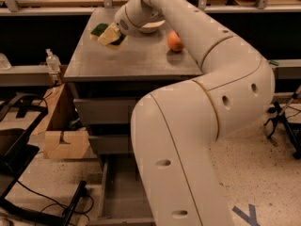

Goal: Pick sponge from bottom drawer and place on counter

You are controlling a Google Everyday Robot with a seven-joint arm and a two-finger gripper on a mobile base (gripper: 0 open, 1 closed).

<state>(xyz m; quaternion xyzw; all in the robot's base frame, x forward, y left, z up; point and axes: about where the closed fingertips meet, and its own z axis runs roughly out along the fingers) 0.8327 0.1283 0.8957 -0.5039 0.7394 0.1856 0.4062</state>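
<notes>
Camera view shows the sponge (99,30) being released by the pincer (110,34), low over the desk (136,60) near its 10 o'clock corner; whether it touches the surface I cannot tell. Dark green shows on either side of the pincer. An orange (175,42) sits on the desk at 3 o'clock from the sponge, apart from it. At 6 o'clock, the bottom drawer (120,192) stands pulled open.

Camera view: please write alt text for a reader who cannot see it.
The robot's end effector is releasing the sponge just above the far left of the grey counter, with an orange resting on the counter nearby. The big white arm fills the foreground, and the bottom drawer stands pulled open below.
</notes>
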